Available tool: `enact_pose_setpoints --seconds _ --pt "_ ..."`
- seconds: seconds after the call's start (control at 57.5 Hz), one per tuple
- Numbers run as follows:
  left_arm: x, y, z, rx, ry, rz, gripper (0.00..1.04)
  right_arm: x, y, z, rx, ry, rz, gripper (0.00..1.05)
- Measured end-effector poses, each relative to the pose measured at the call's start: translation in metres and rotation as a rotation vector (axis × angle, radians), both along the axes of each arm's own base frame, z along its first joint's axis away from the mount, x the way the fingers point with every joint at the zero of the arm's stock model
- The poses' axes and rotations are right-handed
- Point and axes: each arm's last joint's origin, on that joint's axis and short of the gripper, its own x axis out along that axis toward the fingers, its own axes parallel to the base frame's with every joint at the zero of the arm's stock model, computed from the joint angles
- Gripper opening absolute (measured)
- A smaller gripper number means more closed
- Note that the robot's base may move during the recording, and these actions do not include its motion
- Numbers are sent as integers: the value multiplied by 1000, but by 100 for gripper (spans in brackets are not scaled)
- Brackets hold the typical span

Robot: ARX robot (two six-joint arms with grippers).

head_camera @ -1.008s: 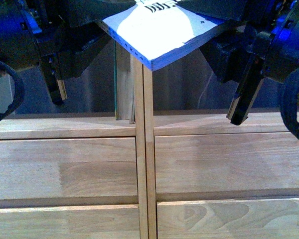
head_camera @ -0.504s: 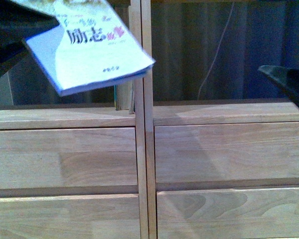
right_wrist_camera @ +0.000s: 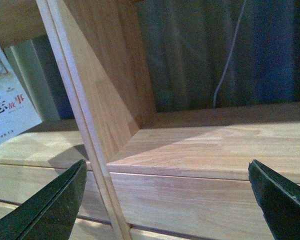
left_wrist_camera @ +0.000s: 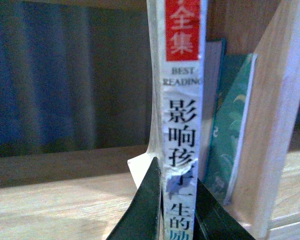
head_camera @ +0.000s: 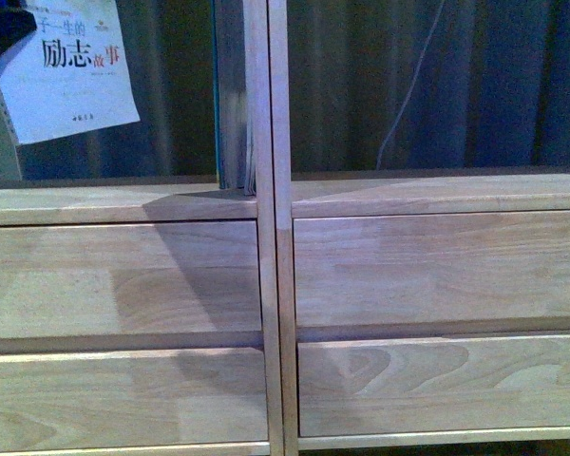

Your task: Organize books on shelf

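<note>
Left of the central upright (head_camera: 271,190), grips paperback (left_wrist_camera: 182,100) by its spine in left pincer (left_wrist_camera: 176,175), right pincer (right_wrist_camera: 166,165) agape; likely light, floppy, slick.

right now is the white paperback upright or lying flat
Upright: the white paperback stands spine-vertical in the left gripper, beside the teal book.

The paperback (head_camera: 66,76) is hanging over the left end of the shelf (head_camera: 95,201), while the taller book (head_camera: 233,95) is standing on it against the central upright (head_camera: 271,285), drawer fronts (head_camera: 123,285) lying below.
</note>
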Motion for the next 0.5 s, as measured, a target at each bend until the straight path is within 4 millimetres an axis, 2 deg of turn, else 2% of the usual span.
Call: enact_pose_setpoints --seconds 0.295,0.504 --pt "50 -6 -6 99 31 74 7 0 0 0 -57 -18 -20 98" --pt "84 -25 -16 174 30 80 7 0 0 0 -59 -18 -20 98"
